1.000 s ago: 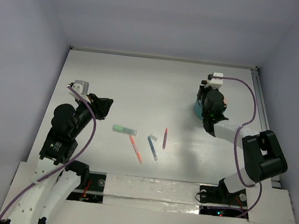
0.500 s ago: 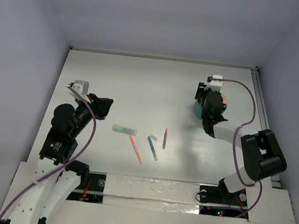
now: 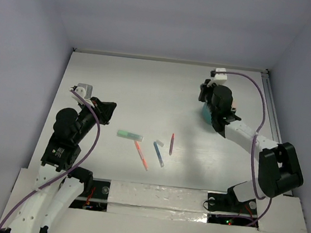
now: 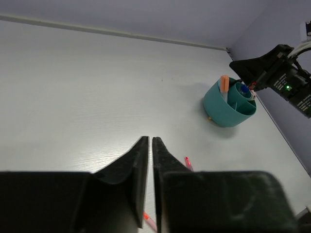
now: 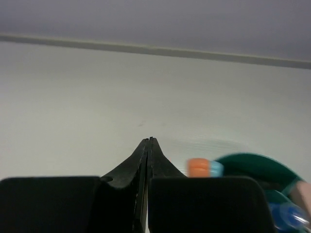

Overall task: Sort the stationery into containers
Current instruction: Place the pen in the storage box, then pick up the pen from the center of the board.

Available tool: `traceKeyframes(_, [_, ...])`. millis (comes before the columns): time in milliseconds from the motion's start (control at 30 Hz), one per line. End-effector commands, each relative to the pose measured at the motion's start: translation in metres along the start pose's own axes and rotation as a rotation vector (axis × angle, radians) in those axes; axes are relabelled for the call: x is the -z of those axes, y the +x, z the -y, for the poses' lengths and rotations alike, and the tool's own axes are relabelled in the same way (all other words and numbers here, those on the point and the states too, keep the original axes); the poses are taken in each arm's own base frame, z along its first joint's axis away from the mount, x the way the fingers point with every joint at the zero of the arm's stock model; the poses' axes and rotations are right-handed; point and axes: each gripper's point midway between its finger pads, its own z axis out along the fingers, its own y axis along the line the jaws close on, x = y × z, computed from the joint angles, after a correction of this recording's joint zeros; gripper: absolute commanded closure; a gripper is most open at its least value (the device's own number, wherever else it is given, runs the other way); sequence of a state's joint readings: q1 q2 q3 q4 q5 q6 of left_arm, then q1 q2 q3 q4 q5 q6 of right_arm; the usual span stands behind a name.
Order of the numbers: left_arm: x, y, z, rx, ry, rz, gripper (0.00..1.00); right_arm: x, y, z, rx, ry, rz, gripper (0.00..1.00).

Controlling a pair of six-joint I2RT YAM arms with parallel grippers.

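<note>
Right end effector [image 3: 208, 94] sits pinched together and empty over the teal cup [image 4: 229, 102], so that drop looks done. Left end effector [image 4: 149, 145] is nearly closed, holding nothing. Next up is probably the green marker [image 3: 130, 135] mid-tabletop [image 3: 147, 87].

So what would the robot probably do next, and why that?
Probably the right gripper, its fingers shut and empty over the teal cup, would swing toward the green marker, a loose piece on the table. The purple crayon, orange pen and blue pen also lie unsorted on the table.
</note>
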State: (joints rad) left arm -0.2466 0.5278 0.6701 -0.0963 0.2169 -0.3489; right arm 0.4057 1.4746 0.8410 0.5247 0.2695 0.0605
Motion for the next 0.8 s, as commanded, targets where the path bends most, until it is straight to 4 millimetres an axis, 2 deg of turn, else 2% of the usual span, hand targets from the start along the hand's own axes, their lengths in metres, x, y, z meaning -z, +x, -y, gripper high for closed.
traceKeyframes(0, [0.005, -0.026, 0.01, -0.028, 0.025, 0.073, 0.96, 0.013, 0.003, -0.093, 0.001, -0.384, -0.123, 1.0])
traceKeyframes(33, [0.005, -0.026, 0.009, -0.029, 0.02, 0.075, 1.0, 0.024, 0.019, -0.12, 0.033, -0.465, -0.189, 1.0])
traceKeyframes(67, [0.005, -0.027, 0.008, -0.027, 0.015, 0.078, 1.0, 0.03, 0.012, -0.144, 0.045, -0.554, -0.193, 0.99])
traceKeyframes(100, [0.006, -0.028, 0.007, -0.029, 0.006, 0.083, 1.0, 0.032, 0.03, -0.16, 0.067, -0.6, -0.246, 0.97])
traceKeyframes(133, [0.006, -0.029, 0.007, -0.029, 0.003, 0.086, 1.0, 0.037, 0.037, -0.175, 0.086, -0.643, -0.27, 0.95])
traceKeyframes(167, [0.006, -0.03, 0.007, -0.031, 0.002, 0.09, 1.0, 0.049, 0.048, -0.197, 0.102, -0.708, -0.31, 0.83])
traceKeyframes(200, [0.007, -0.031, 0.006, -0.03, -0.005, 0.093, 1.0, 0.053, 0.047, -0.213, 0.104, -0.753, -0.314, 0.73])
traceKeyframes(233, [0.008, -0.032, 0.006, -0.032, -0.008, 0.096, 1.0, 0.053, 0.063, -0.223, 0.105, -0.77, -0.351, 0.64])
traceKeyframes(267, [0.008, -0.032, 0.005, -0.035, -0.009, 0.096, 1.0, 0.066, 0.072, -0.243, 0.109, -0.839, -0.376, 0.43])
traceKeyframes(367, [0.011, -0.037, 0.003, -0.039, -0.029, 0.11, 1.0, 0.073, 0.095, -0.272, 0.145, -0.914, -0.435, 0.25])
traceKeyframes(400, [0.012, -0.038, 0.001, -0.04, -0.042, 0.117, 1.0, 0.082, 0.104, -0.286, 0.162, -0.95, -0.462, 0.24])
traceKeyframes(433, [0.013, -0.04, 0.001, -0.04, -0.046, 0.12, 1.0, 0.082, 0.104, -0.294, 0.213, -0.971, -0.463, 0.24])
traceKeyframes(467, [0.015, -0.042, 0.001, -0.044, -0.048, 0.128, 1.0, 0.08, 0.124, -0.299, 0.239, -0.975, -0.501, 0.22])
traceKeyframes(567, [0.019, -0.047, -0.002, -0.044, -0.074, 0.152, 0.95, 0.09, 0.149, -0.317, 0.306, -1.024, -0.569, 0.19])
traceKeyframes(700, [0.023, -0.052, -0.007, -0.036, -0.111, 0.175, 0.91, 0.096, 0.164, -0.332, 0.355, -1.054, -0.595, 0.19])
traceKeyframes(767, [0.022, -0.052, -0.008, -0.032, -0.118, 0.173, 0.86, 0.104, 0.172, -0.341, 0.394, -1.067, -0.611, 0.19])
